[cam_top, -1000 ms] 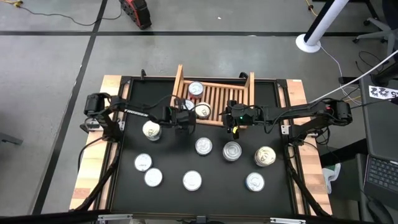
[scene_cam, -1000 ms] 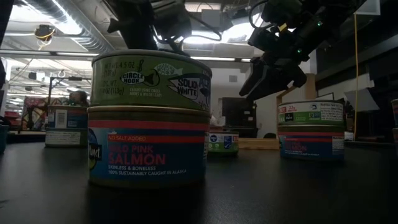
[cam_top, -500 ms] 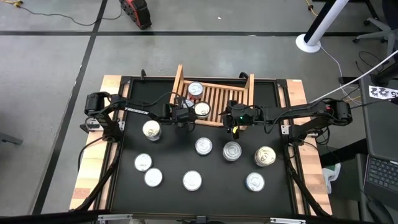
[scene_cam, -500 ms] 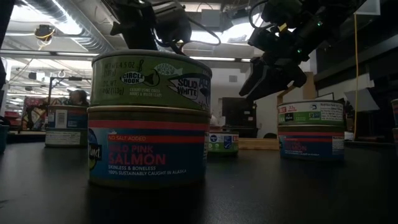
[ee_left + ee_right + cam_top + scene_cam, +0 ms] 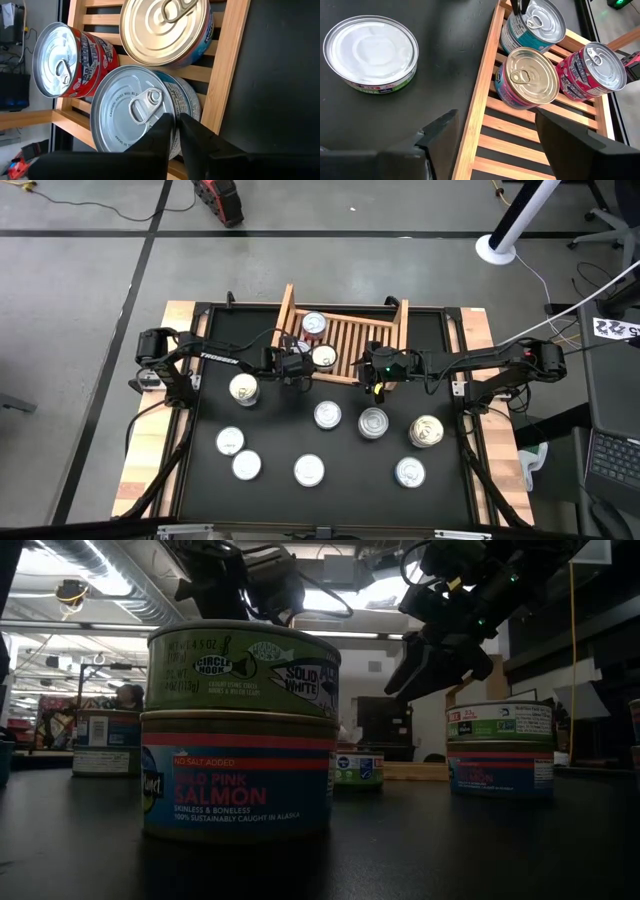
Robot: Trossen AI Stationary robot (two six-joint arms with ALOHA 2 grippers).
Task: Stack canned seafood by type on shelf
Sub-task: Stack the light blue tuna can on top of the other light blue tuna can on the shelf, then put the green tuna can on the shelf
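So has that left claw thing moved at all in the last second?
Yes, slightly. In the high view the left gripper has crept toward the shelf's left board and now reaches the tin just inside it.

Shelf [image 5: 345, 338]: three tins [image 5: 314, 323] crowd its left end w/ left end effector [image 5: 306, 363] at them; slats to the right bare, side boards wall both ends. Right end effector [image 5: 368, 367] hangs at front edge. Worktop [image 5: 275, 435]: loose tins [image 5: 327, 415] spread w/ gaps between; back-left corner free.
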